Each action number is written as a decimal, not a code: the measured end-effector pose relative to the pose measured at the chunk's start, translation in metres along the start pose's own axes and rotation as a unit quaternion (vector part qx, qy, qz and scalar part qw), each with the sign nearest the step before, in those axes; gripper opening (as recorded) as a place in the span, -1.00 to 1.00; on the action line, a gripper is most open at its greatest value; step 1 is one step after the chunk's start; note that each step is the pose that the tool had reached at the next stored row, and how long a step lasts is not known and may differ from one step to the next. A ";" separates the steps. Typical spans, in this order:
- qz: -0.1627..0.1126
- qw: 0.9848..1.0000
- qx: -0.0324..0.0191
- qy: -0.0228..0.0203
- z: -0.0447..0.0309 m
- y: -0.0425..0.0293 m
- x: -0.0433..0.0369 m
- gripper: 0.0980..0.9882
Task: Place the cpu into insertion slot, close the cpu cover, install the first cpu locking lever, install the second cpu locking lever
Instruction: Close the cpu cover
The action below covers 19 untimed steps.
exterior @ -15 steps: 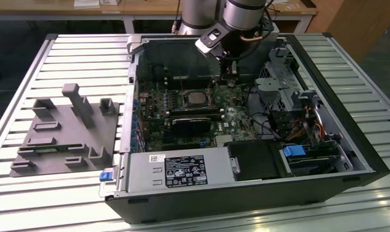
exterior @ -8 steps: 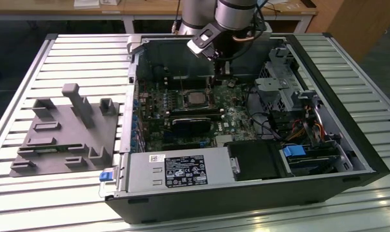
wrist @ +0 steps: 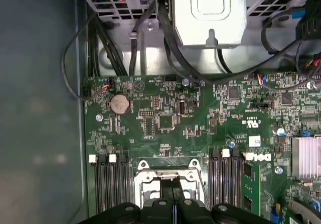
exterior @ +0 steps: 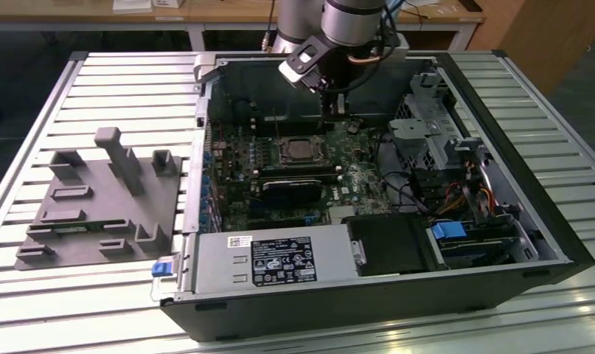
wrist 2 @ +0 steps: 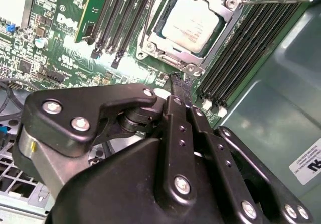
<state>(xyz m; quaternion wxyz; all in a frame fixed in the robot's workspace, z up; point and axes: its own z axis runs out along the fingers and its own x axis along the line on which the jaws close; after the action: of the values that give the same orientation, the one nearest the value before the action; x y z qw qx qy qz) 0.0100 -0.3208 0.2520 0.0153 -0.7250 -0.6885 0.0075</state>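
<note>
A slatted metal table [exterior: 130, 81] carries everything, with wooden benches behind it. At the exterior view's left lies a grey moulded fixture [exterior: 96, 203]. Beside it the open computer case [exterior: 562, 247] lies on its side, motherboard [exterior: 238, 199] facing up.

Near the board's middle the cpu [exterior: 299, 150] sits in the insertion slot [exterior: 282, 156]. In the second wrist view the cpu cover [wrist 2: 173, 59] seems to lie flat around the chip's silvery top. Just beyond the slot the gripper [exterior: 337, 118] hangs low, its fingers pressed together on nothing. The tips are close to the cover's edge, but I cannot tell whether they touch it.

A thin locking lever [wrist 2: 276, 0] juts from the slot's corner across the memory slots [wrist 2: 241, 48], apparently unlatched. Further to the exterior view's right stands the drive cage [exterior: 425, 133].

The work looks to be at the levers. To do it well, the closed tips should push on the rod near its free end, sweep it down steadily and tuck it under its catch. They should keep clear of the chip and the memory slots.
</note>
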 end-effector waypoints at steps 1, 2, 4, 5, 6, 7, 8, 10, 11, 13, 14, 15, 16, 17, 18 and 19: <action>0.000 1.000 -0.001 0.000 0.0001 -0.0011 -0.0001 -0.99; 0.000 1.000 -0.002 0.000 0.0002 -0.0028 -0.0001 -0.99; 0.000 1.000 -0.008 0.000 0.0006 -0.0078 -0.0004 -0.99; 0.000 1.000 -0.011 0.001 0.0010 -0.0106 -0.0005 -0.99; 0.000 1.000 -0.013 0.001 0.0013 -0.0133 -0.0007 -0.99; 0.000 1.000 -0.015 0.001 0.0015 -0.0160 -0.0008 -0.99; 0.000 1.000 -0.016 0.001 0.0017 -0.0187 -0.0010 -0.99; 0.000 1.000 -0.017 0.001 0.0025 -0.0236 -0.0012 -0.99; 0.000 1.000 -0.017 0.001 0.0033 -0.0258 -0.0013 -0.99; 0.000 1.000 -0.018 0.001 0.0055 -0.0295 -0.0017 -0.99; 0.000 1.000 -0.019 0.001 0.0068 -0.0314 -0.0019 -0.99; 0.000 1.000 -0.020 0.001 0.0080 -0.0332 -0.0021 -0.99; 0.000 1.000 -0.021 0.001 0.0092 -0.0351 -0.0022 -0.99; 0.000 1.000 -0.022 0.001 0.0103 -0.0371 -0.0024 -0.99; 0.000 1.000 -0.022 0.001 0.0114 -0.0393 -0.0026 -0.99; 0.000 1.000 -0.023 0.001 0.0123 -0.0416 -0.0028 -0.99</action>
<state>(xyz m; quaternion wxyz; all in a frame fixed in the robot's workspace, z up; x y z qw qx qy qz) -0.0321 -0.3213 0.2411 -0.0005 -0.7250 -0.6887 -0.0093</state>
